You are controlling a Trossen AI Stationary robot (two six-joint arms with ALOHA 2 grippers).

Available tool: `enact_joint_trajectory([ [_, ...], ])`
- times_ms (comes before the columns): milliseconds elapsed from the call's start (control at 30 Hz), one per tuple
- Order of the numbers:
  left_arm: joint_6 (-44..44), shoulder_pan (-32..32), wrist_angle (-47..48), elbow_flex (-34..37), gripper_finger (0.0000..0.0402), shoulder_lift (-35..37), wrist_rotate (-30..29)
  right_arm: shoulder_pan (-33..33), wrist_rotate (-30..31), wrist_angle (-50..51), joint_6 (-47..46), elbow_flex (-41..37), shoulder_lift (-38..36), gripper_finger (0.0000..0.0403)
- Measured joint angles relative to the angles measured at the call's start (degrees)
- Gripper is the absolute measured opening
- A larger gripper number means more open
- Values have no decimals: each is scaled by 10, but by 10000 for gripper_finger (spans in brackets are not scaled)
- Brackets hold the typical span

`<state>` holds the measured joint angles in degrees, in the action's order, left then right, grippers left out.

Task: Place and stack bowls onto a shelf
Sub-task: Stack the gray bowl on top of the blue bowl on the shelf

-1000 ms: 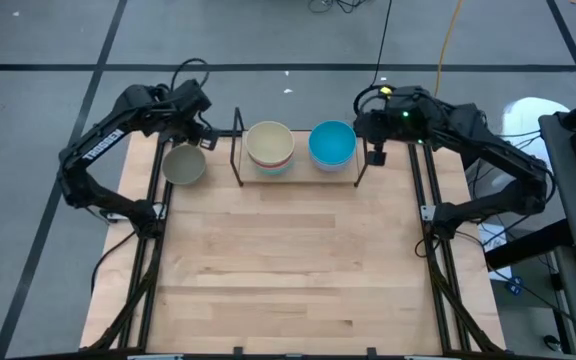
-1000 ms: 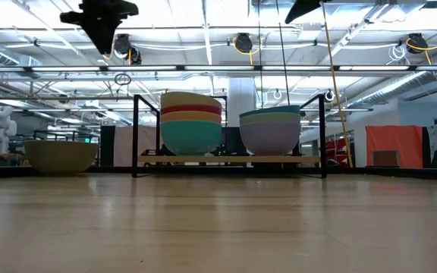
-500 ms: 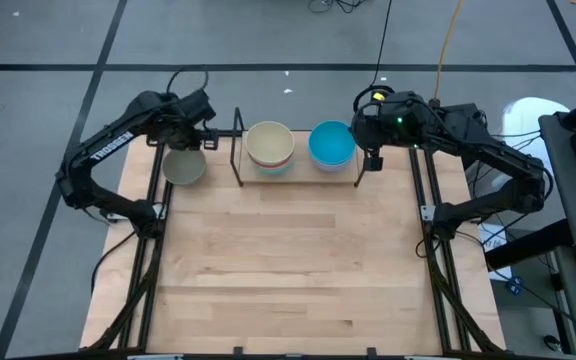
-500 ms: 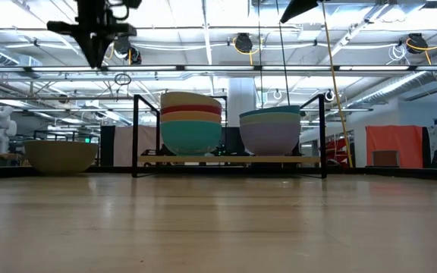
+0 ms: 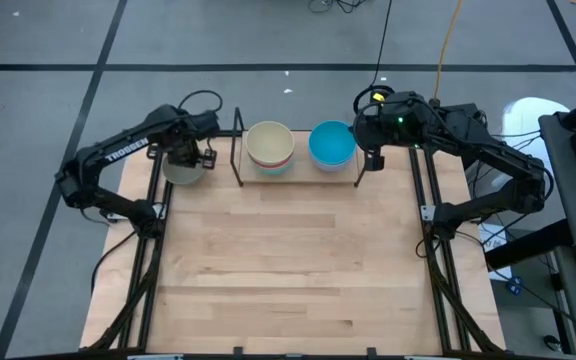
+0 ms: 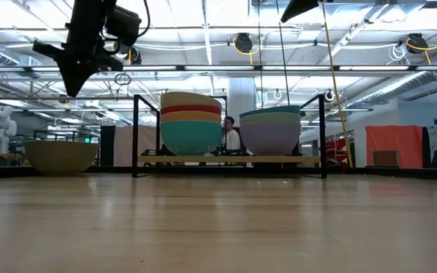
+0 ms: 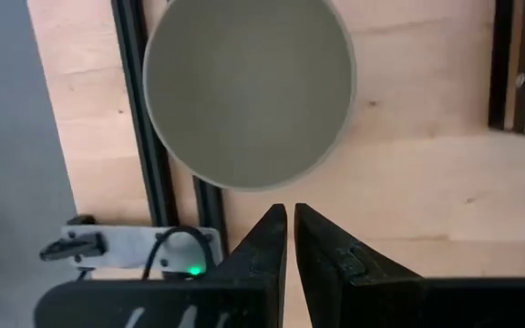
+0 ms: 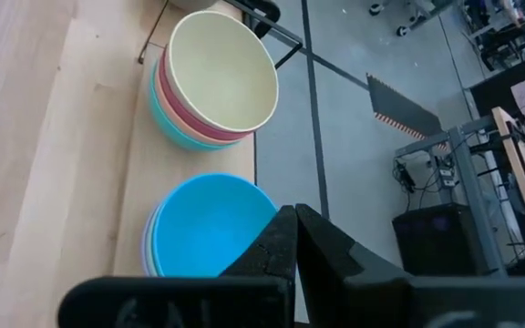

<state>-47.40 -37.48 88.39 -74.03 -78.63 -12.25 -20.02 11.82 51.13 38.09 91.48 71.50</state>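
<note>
Your left gripper (image 7: 290,223) hangs over the olive bowl (image 7: 249,91), which sits on the table beside the shelf (image 5: 238,150), with fingers nearly together, so descending like this you risk jabbing the rim and tipping it.
</note>
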Motion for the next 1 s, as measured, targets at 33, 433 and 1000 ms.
enact_joint_trajectory([
  [33, 11, 0, -1, 2, 30, 0, 0, 0, 0, -2, 2, 0, 0, 0],
  [433, 175, -3, -47, 3, 31, 0, -3, 0, 1, -12, 6, 0, 0, 0],
  [1000, 117, -36, -49, 4, 98, 0, 3, 0, 1, -12, 6, 0, 0, 0],
])
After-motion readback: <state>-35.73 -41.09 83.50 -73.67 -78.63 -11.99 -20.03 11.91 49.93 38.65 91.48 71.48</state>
